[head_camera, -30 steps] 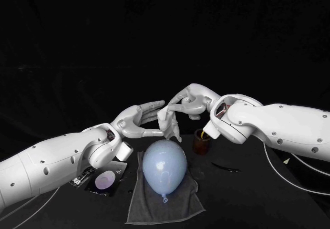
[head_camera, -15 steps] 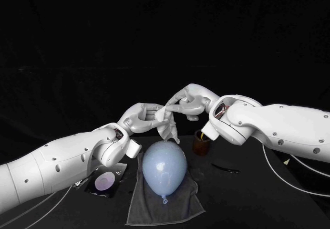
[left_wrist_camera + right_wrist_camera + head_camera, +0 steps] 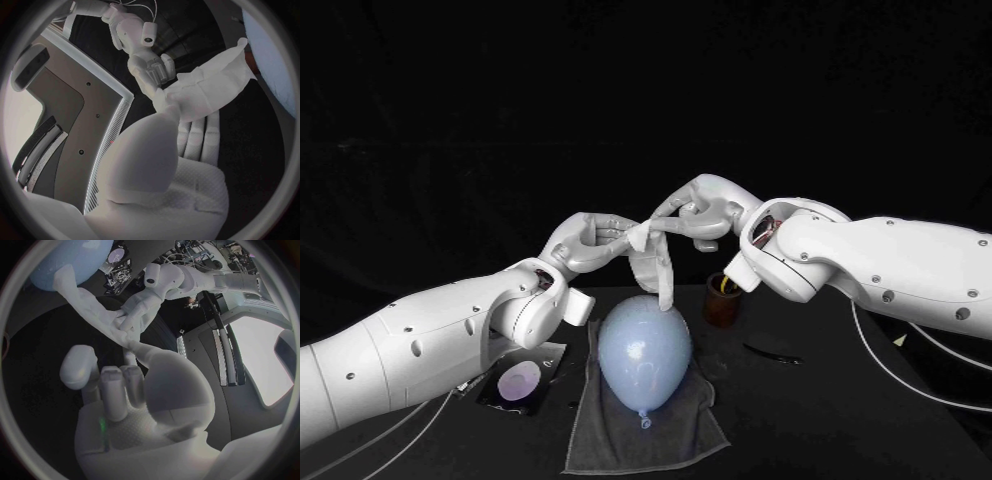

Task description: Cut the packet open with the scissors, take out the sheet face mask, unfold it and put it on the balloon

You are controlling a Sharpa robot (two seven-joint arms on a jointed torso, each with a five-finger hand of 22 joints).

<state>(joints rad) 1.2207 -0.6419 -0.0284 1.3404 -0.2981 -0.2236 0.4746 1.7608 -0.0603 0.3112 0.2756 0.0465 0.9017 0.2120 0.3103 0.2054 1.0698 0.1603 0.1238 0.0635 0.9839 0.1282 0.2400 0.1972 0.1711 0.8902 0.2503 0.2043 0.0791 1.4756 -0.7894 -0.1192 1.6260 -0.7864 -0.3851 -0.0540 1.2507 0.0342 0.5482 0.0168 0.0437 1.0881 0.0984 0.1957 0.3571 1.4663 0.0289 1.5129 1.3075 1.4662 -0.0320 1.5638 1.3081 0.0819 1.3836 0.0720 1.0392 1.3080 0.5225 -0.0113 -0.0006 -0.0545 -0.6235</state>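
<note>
The left hand (image 3: 596,242), spread open beside the sheet one second ago, has now curled its fingers onto the top of the white folded sheet mask (image 3: 651,262), close beside the right hand (image 3: 692,215), which keeps its pinch on the same top edge. The mask hangs from both hands as a narrow strip, with its lower tip at the crown of the pale blue oval balloon (image 3: 645,345) lying on the grey cloth towel (image 3: 646,432); I cannot tell if it touches. With two holds, I think the hands can begin pulling apart to unfold it.
</note>
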